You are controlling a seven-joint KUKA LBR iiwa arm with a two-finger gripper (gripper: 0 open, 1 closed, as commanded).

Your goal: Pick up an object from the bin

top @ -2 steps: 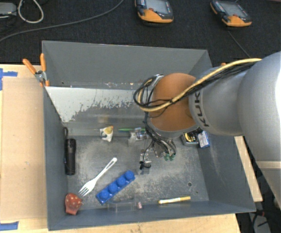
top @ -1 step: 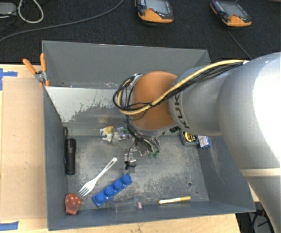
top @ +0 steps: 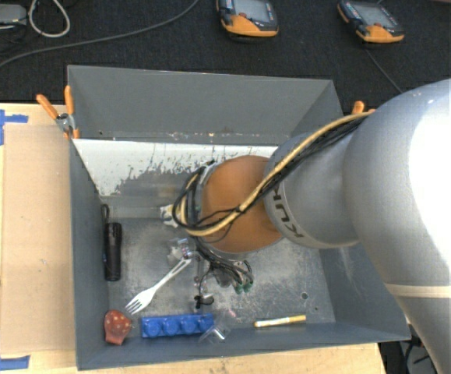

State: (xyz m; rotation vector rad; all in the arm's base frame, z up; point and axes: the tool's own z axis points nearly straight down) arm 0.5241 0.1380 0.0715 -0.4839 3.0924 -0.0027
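Tool (top: 203, 293) low over the bin floor, front-centre, below the arm's orange cover (top: 237, 205). Cannot tell whether it is apart or together; the cover and wiring hide most of it. Nothing seen held in it.

Nearest things:
- White plastic fork (top: 160, 285), lying flat just left of the tool. Tines point to the front-left, and the handle end runs up under the wrist.
- Blue block (top: 177, 326), long, studded on top, lying along the front wall just in front of the tool. Contact with the tool cannot be told.

Further out:
- Red-brown lump (top: 117, 327) in the front-left corner, just left of the block.
- Black cylinder (top: 112, 249) lying along the left wall, well apart from the tool.
- Thin stick (top: 280, 320), yellow with a white end, flat on the floor to the tool's front-right, apart from everything else.

Bin (top: 209, 104) grey, its floor scuffed. Black and yellow cables (top: 311, 142) run down the arm and loop round the cover.
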